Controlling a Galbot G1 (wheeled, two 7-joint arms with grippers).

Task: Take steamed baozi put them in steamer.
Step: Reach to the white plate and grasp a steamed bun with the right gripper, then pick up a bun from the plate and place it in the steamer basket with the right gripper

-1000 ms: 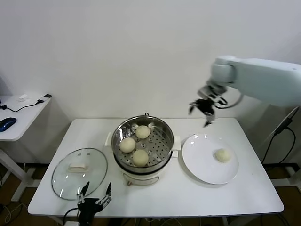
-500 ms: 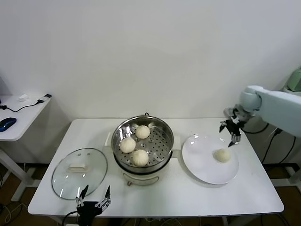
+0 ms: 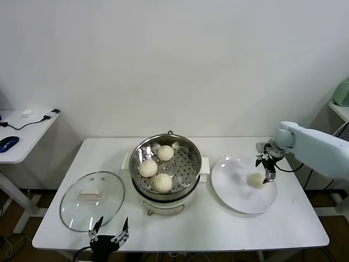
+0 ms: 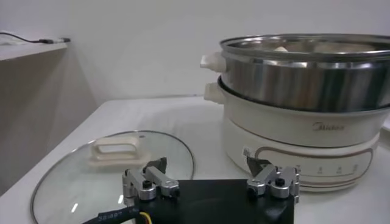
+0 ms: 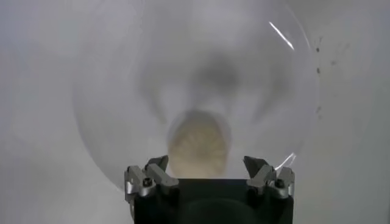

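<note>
Three cream-white baozi [image 3: 162, 182] lie on the perforated tray inside the shiny steel steamer [image 3: 188, 148] at the table's middle. One more baozi [image 3: 256, 180] rests on the white plate [image 3: 234, 194] at the right. My right gripper [image 3: 266, 168] hangs open just above that baozi, touching nothing; in the right wrist view the baozi [image 5: 198, 146] sits below and between the spread fingers of the gripper [image 5: 207, 165]. My left gripper [image 3: 109, 229] is parked open at the table's front edge, facing the steamer [image 4: 304, 79].
A round glass lid [image 3: 91, 200] with a white knob lies flat at the table's left, also close in front of the left gripper [image 4: 206, 167] as the lid [image 4: 73, 182]. A side table with a mouse [image 3: 8, 143] stands far left.
My right arm swung from above the table's back right down to the plate and now hovers over the lone baozi. The left arm stayed put.
</note>
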